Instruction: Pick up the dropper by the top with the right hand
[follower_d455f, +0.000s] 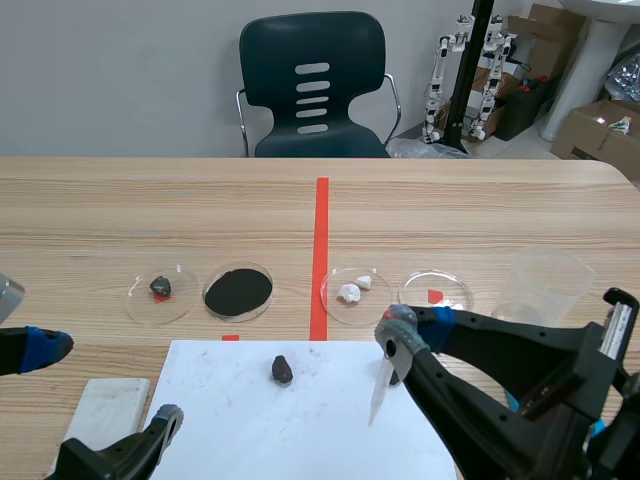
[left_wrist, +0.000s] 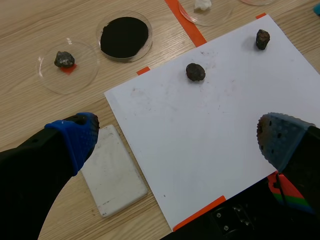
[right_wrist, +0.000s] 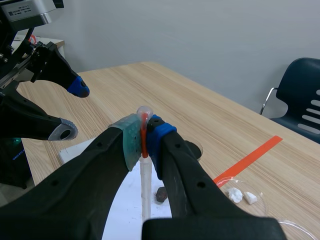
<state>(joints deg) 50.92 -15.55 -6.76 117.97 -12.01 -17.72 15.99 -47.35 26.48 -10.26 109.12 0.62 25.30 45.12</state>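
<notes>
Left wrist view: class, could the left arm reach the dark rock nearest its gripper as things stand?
Probably yes: the left gripper is open over the white sheet, and the rock lies just ahead on bare paper, nothing between them.

A lab: petri dishes (follower_d455f: 366, 306) of samples (small robots (follower_d455f: 438, 80) stand behind).

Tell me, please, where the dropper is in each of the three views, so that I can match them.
Scene view: the dropper hangs from the right tool, low and right of the middle, over the white paper.
Left wrist view: not in it.
Right wrist view: the dropper stands upright, gripped by the right tool just under its bulb.
Shared landmark: the orange-red tape line.
</notes>
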